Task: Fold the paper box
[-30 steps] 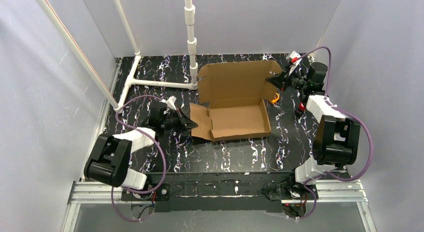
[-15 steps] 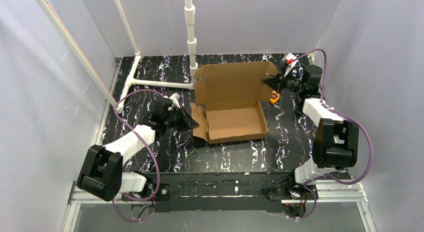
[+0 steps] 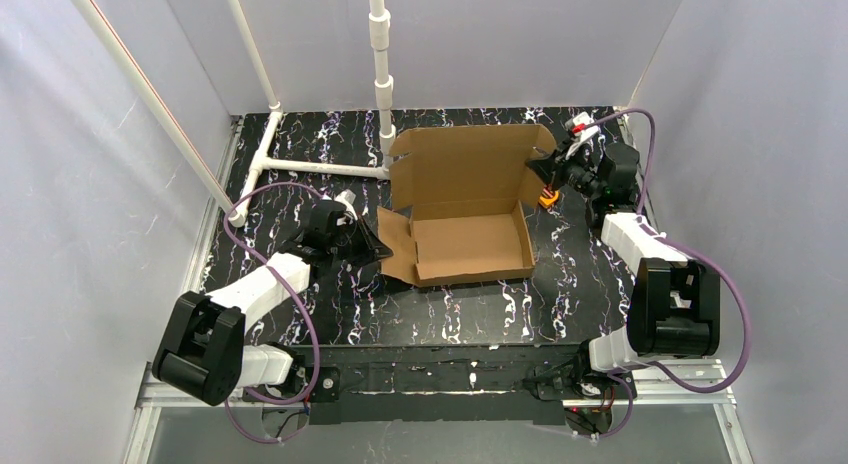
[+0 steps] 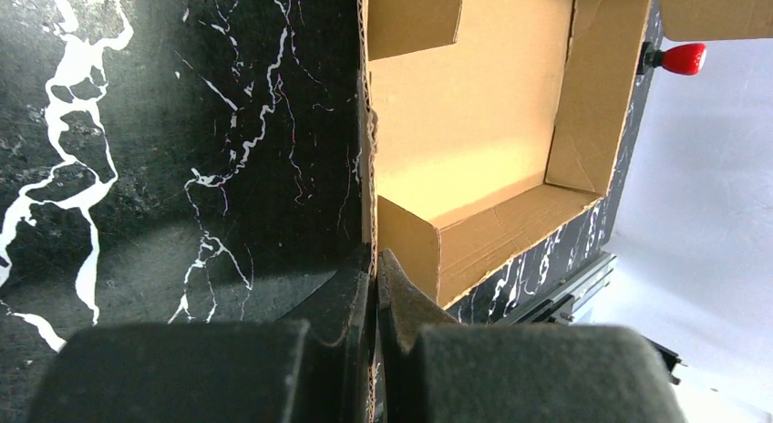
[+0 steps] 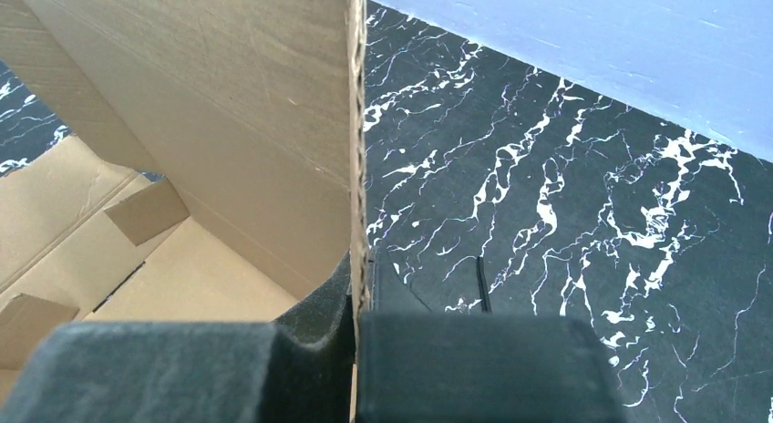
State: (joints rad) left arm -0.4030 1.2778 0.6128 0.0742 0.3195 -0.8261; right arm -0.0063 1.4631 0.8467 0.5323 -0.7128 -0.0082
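The paper box (image 3: 470, 239), brown corrugated cardboard, sits mid-table with its tray walls up and its big lid panel (image 3: 465, 164) raised at the back. My left gripper (image 3: 383, 246) is shut on the box's left side flap; the left wrist view shows the flap's edge (image 4: 368, 149) pinched between the pads of that gripper (image 4: 375, 259). My right gripper (image 3: 541, 166) is shut on the lid's right edge, which runs up from its fingers (image 5: 357, 268) in the right wrist view, with the lid's inner face (image 5: 228, 104) to the left.
A small orange tape measure (image 3: 548, 196) lies just right of the box, under the right gripper. A white pipe frame (image 3: 320, 165) stands at the back left, with an upright pipe (image 3: 381, 84) behind the lid. A red knob (image 4: 684, 57) shows beyond the box.
The box has shifted a little to the left with both grippers still on it. The right gripper has carried the lid's edge left, and both arms' elbows have moved.
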